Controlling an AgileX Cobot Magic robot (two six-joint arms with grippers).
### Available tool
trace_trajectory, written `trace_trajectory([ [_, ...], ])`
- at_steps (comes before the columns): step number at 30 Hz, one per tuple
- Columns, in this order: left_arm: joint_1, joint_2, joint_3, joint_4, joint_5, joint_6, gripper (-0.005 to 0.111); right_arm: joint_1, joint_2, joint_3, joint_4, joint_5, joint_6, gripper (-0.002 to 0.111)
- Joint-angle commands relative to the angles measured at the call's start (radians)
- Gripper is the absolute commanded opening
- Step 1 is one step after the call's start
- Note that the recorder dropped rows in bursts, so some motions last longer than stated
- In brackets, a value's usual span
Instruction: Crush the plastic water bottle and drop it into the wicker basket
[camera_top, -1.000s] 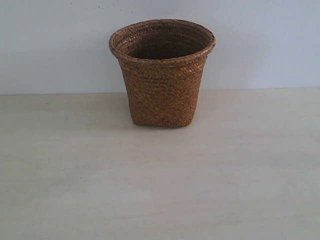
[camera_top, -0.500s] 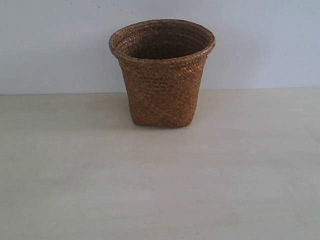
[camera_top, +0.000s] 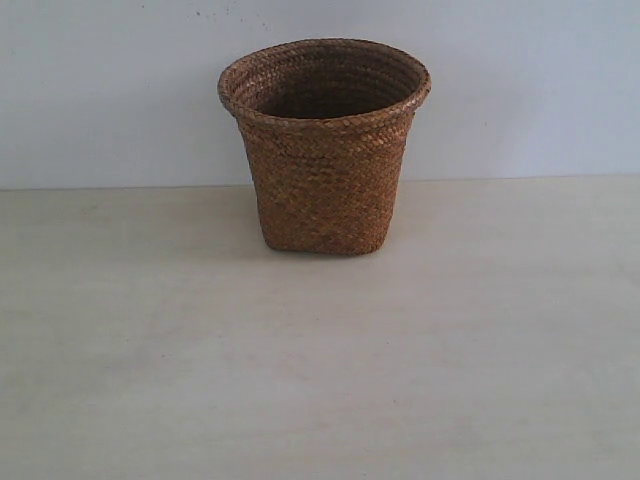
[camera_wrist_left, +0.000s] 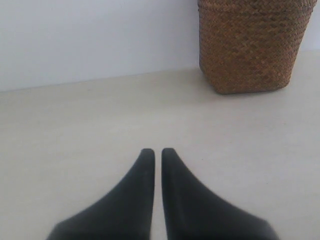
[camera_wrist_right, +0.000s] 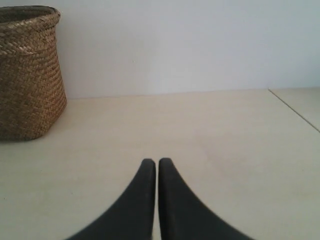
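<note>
The brown wicker basket (camera_top: 324, 150) stands upright at the back middle of the table, against the wall. It also shows in the left wrist view as the wicker basket (camera_wrist_left: 252, 47) and in the right wrist view as the wicker basket (camera_wrist_right: 27, 75). No plastic water bottle shows in any view; the basket's inside is dark and its bottom is hidden. My left gripper (camera_wrist_left: 157, 151) is shut over bare table with nothing between its fingers, well short of the basket. My right gripper (camera_wrist_right: 156, 161) is shut the same way. Neither gripper appears in the exterior view.
The pale wooden table (camera_top: 320, 370) runs up to a white wall (camera_top: 100, 90). A thin seam in the table (camera_wrist_right: 295, 111) runs on the side away from the basket in the right wrist view.
</note>
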Motion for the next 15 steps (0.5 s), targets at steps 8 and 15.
trace_trajectory([
  [8, 0.004, -0.002, 0.003, -0.009, -0.004, -0.007, 0.004, -0.004, -0.004, 0.005, -0.037, 0.131, -0.021, 0.000],
  [15, 0.004, -0.002, 0.003, -0.009, -0.004, -0.007, 0.004, -0.004, -0.004, 0.005, -0.037, 0.134, -0.017, 0.000],
])
